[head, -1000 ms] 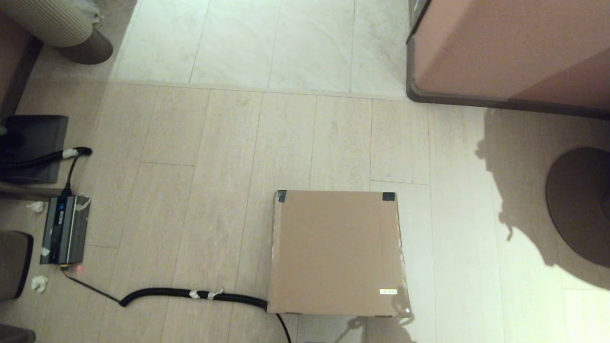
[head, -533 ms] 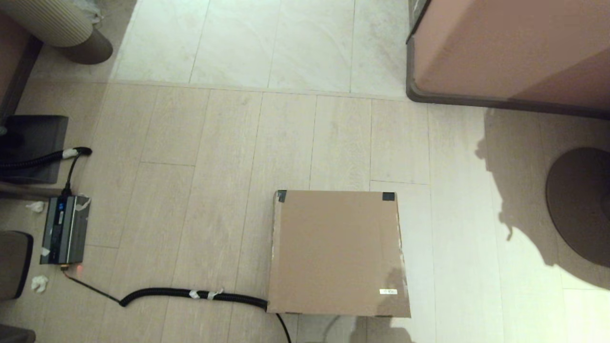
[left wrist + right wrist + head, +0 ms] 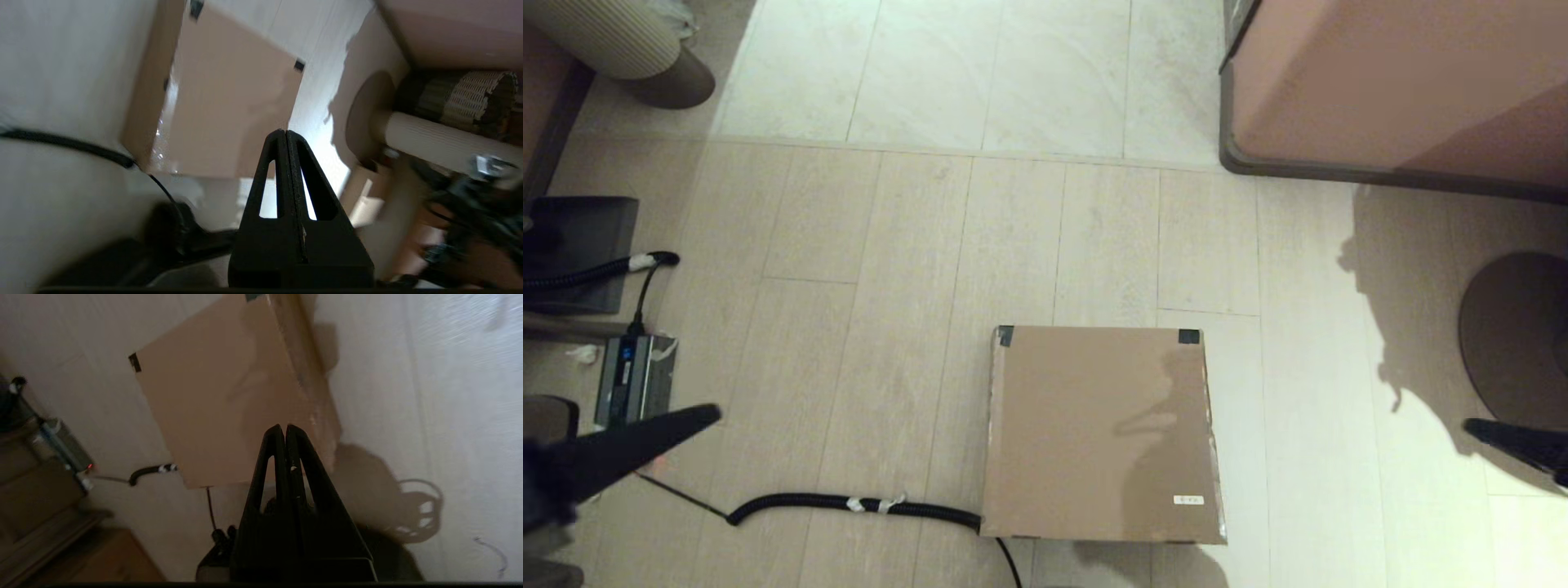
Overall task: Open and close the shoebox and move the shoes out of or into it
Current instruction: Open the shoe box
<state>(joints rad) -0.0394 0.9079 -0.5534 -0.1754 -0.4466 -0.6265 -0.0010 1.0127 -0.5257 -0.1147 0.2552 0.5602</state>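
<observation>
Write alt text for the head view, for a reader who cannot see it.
A closed brown cardboard shoebox sits on a pale plank floor, black tape on its two far lid corners and a small white sticker near its front right. The left claw enters low at the left edge and the right claw at the right edge, neither touching the box.

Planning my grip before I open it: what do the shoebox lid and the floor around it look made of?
The shoebox looks like plain matte brown cardboard: flat, dull and unprinted, with black tape on two lid corners and a small white sticker. The floor looks like pale wood-grain planks, possibly laminate, with visible seams and faint grain.
</observation>
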